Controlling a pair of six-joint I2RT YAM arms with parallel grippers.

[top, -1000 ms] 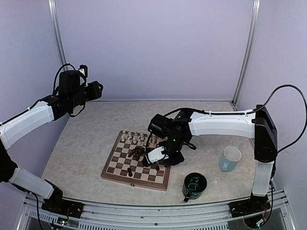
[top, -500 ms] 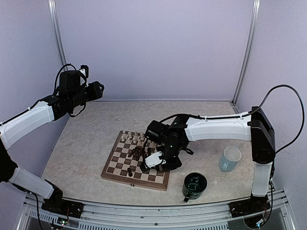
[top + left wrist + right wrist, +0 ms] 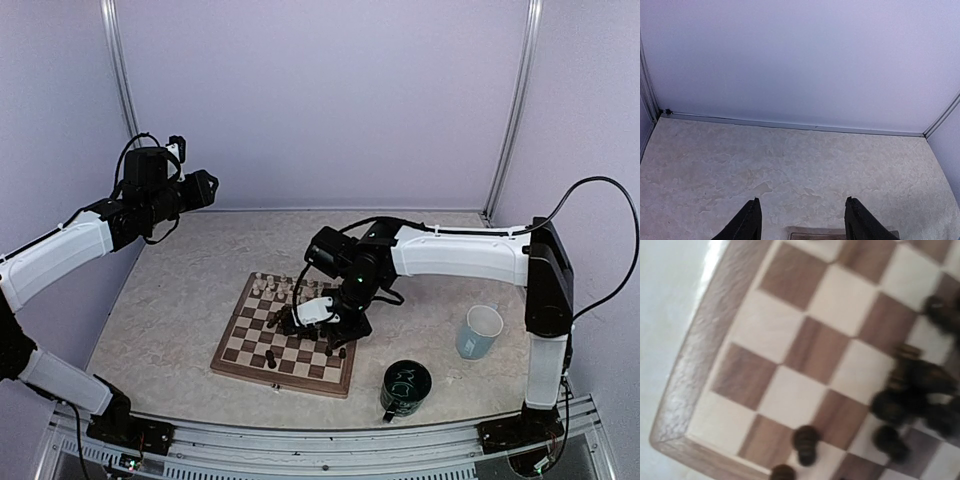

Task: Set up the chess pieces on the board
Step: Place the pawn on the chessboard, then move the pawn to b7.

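Hovering over the board by the bench's front edge, right gripper hid its fingers, state unclear; left gripper gaped wide, empty.

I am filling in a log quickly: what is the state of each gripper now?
Left gripper: open, holding nothing.
Right gripper: low over the board; its fingers do not show clearly, so it cannot be told.

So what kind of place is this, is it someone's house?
Probably a robot test booth, not a house. Plain lilac walls, held by metal posts, box in a table with a chessboard, and a left arm and right arm are bolted at its near edge.
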